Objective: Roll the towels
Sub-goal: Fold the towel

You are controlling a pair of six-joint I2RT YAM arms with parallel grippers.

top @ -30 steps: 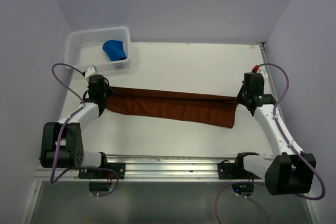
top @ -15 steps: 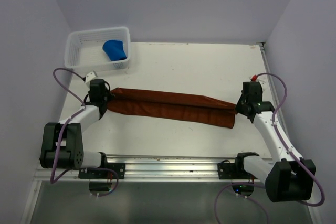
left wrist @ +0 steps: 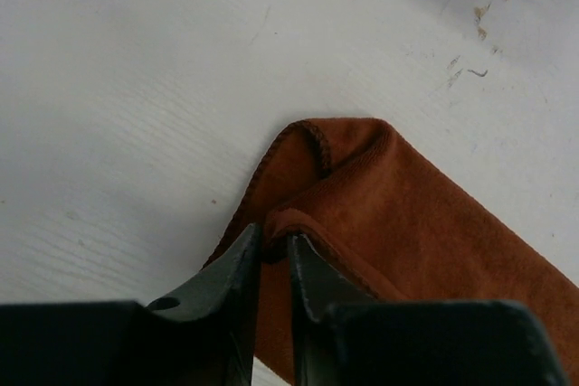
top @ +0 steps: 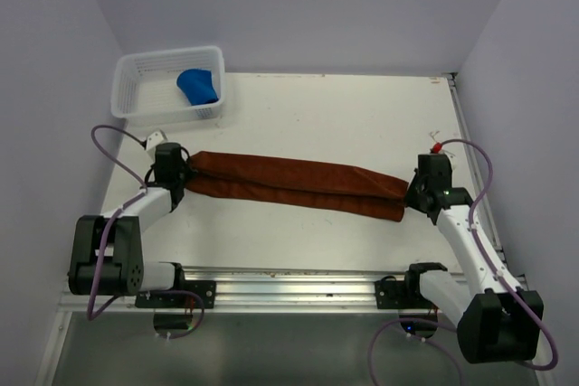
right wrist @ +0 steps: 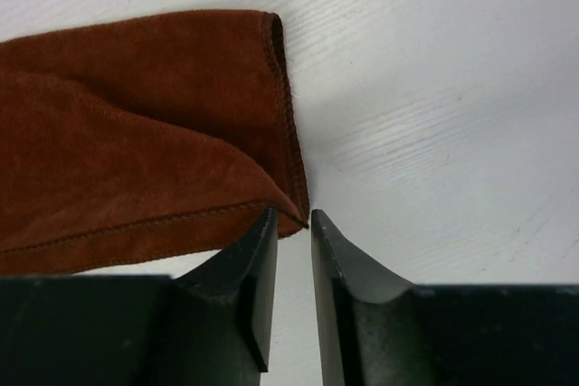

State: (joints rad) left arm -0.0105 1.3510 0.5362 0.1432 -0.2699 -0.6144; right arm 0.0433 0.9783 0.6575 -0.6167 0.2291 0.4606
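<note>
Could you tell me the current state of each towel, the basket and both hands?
rust-brown towel, folded lengthwise into a long strip, flat on the table between the hands, not yet rolled.
blue towel, bundled up, lying inside the basket.
basket, upright at the table's far left corner, holding only the blue towel.
left hand, slightly open, the rust-brown towel's folded edge between its jaws.
right hand, slightly open at the towel's corner, gripping nothing.

Bright, even light is pouring down from overhead, nearly washing out the white table (top: 344, 115) in the top view. The rust-brown towel (top: 294, 185) is casting only a soft, thin shadow. Up close in both wrist views, the black fingers (left wrist: 226, 282) are sinking into featureless dark at the bottom edge.
</note>
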